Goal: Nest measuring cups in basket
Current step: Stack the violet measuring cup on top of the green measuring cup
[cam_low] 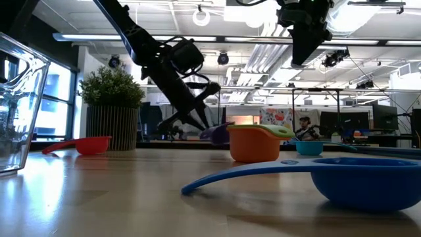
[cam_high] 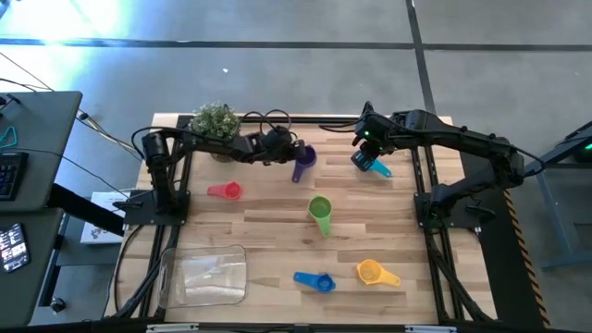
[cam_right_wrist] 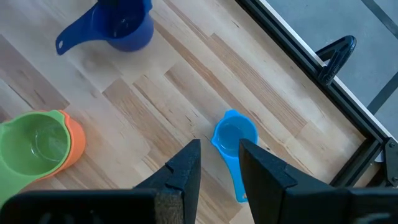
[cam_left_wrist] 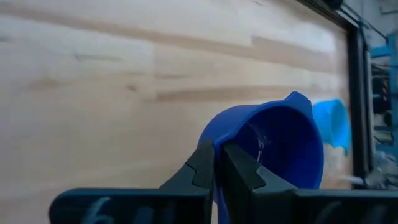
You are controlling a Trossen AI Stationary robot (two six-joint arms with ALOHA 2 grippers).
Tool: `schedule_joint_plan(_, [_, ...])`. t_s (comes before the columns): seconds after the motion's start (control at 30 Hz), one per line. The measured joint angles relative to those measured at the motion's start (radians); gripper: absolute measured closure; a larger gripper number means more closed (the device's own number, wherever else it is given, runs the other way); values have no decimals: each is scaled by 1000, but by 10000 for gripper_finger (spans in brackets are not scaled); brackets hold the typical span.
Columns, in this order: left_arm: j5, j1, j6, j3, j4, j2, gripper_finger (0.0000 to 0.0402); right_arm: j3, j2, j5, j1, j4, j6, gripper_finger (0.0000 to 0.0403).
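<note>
My left gripper [cam_high: 289,151] is shut on the purple cup [cam_high: 303,161] at the far middle of the table, next to the plant. My right gripper [cam_right_wrist: 217,165] is open and hovers high above the light blue cup [cam_right_wrist: 234,136], which rests on the table [cam_high: 375,167]. The green cup [cam_high: 320,210] sits nested in the orange cup [cam_right_wrist: 73,144] at mid-table. The red cup [cam_high: 225,191], blue cup [cam_high: 315,281] and yellow cup [cam_high: 373,273] lie singly on the wood. The clear basket [cam_high: 203,276] stands at the near left. My left gripper pinches the purple cup's wall at the rim [cam_left_wrist: 219,186], one finger [cam_left_wrist: 241,169] inside the bowl and one outside. The fingers come slanting down from the table's left. The cup is tilted, and its handle [cam_right_wrist: 67,41] sticks out free. Whether it is clear of the table I cannot tell.
A small potted plant [cam_high: 215,120] stands at the far edge beside my left arm. Black frame rails [cam_right_wrist: 292,56] run along the table's sides. In the low view the blue cup [cam_low: 368,184] lies nearest and the basket wall [cam_low: 16,112] stands at the left.
</note>
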Motion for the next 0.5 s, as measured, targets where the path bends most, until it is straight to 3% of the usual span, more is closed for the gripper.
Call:
schedule_joint_plan(0.27, [-11, -77, -17, 0, 21, -61, 397, 0, 0, -5, 0, 0, 23, 302])
schedule_joint_plan(0.5, [-37, -163, -10, 0, 21, -132, 397, 0, 0, -110, 7, 0, 104, 302])
